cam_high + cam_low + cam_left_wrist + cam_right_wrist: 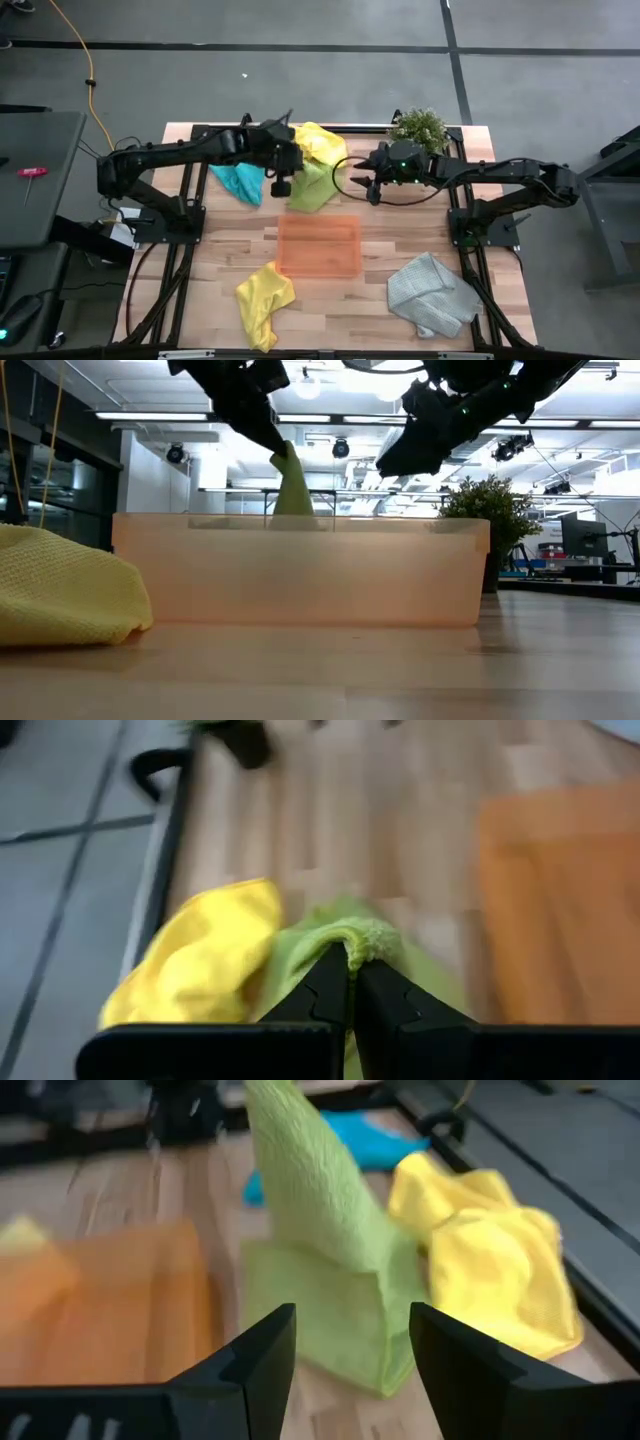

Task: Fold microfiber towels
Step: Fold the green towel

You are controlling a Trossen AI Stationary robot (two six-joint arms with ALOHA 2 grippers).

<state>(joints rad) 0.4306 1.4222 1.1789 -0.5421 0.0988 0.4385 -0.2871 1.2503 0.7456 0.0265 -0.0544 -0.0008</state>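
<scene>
Left end effector (350, 982) pinches soft lime green microfiber towel (330, 1280), lifting a corner. Right end effector (352, 1342), fingers parted and empty, hovers just beside it.

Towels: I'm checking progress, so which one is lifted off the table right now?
The lime green towel: the shut left gripper pinches one edge and holds it up, while both yellow, the teal and the grey towels lie loose.

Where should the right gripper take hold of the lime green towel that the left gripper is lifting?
Probably the free lower corner of the lime green towel, approached from the right gripper's own side. The left gripper pinches its peak, so the cloth hangs tent-like with that edge exposed.
</scene>
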